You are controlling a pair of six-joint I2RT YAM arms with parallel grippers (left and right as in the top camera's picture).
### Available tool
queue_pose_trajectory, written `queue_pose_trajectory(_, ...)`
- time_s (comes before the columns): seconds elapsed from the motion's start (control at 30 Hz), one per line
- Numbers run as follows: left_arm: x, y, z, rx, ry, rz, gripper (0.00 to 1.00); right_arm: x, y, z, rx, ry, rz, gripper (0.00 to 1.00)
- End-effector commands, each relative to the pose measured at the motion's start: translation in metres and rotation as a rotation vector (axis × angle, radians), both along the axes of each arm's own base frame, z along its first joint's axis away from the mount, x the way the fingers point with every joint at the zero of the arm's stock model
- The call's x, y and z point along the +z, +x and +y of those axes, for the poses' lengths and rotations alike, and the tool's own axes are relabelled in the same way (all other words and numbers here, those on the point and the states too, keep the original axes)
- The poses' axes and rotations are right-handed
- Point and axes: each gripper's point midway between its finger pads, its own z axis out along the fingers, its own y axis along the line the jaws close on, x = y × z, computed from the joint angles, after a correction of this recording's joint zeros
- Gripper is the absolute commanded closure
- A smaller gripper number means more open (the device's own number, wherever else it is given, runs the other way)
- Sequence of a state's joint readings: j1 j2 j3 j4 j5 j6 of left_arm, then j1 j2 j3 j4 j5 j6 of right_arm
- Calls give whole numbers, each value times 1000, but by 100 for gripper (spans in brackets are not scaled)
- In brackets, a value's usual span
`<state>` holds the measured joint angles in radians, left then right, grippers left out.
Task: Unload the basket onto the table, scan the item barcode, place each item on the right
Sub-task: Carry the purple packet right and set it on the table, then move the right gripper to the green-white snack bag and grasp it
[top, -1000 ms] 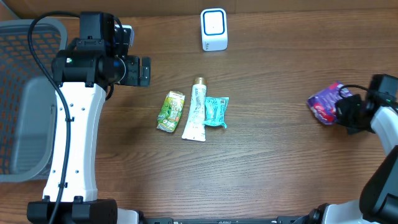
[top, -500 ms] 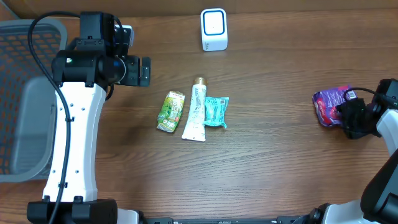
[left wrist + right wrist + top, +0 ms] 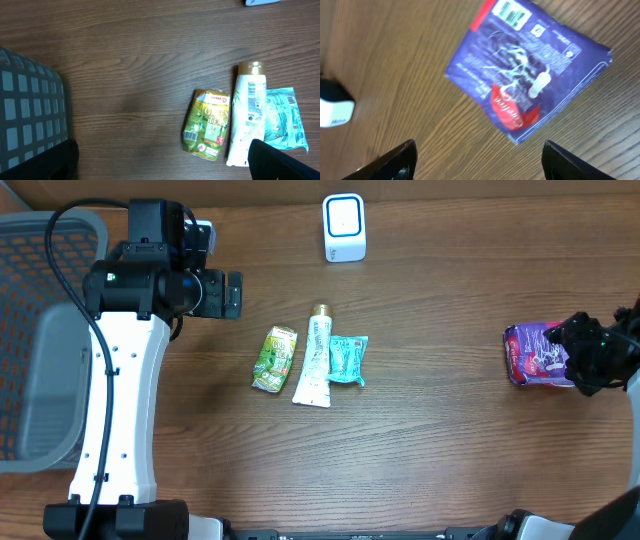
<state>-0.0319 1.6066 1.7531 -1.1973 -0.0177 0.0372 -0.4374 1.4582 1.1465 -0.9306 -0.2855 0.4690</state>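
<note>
**One packet, barcode up, nothing gripped**

The purple foil packet lies flat on the wooden table at the far right of the overhead frame. The right gripper hangs over it w/ jaws spread wide and nothing between them. The left gripper, upper left, is likewise fully spread and empty.

To scan well, pinch the packet by an edge away from the barcode (it sits beside a red strip at the wrist view's top edge). Keep the foil flat, not crumpled, and turn that face squarely toward the white box-shaped scanner at top centre.

Legible writing is scarce. White script on the packet's red patch is too blurred to read. Print on the green sachet, gold-capped white tube and teal sachet at frame centre is too small, tho' barcodes show.
</note>
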Motion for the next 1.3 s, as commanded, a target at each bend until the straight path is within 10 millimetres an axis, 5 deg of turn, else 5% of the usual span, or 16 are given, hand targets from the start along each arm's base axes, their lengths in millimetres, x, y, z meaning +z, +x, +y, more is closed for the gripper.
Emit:
queue_pose_trajectory(0.0, 8, 1, -2, -26, 2, -23, 0, 24, 1, 16, 70, -29, -58, 20)
queue_pose_trajectory(0.2, 8, 1, -2, -26, 2, -23, 0, 37, 4, 67, 227, -1, -99, 19)
queue_pose_trajectory(0.63, 8, 1, -2, -26, 2, -23, 0, 31, 3, 195, 676, -13, -138, 9)
queue_pose_trajectory(0.93, 8, 1, -2, -26, 2, -23, 0, -18, 23, 300, 924, 72, -172, 8)
queue_pose_trajectory(1.17, 8, 1, -2, -26, 2, -23, 0, -74, 23, 329, 932, 181, -59, 9)
queue_pose_trajectory(1.27, 8, 1, -2, -26, 2, -23, 0, -91, 18, 331, 912, 219, 3, 25)
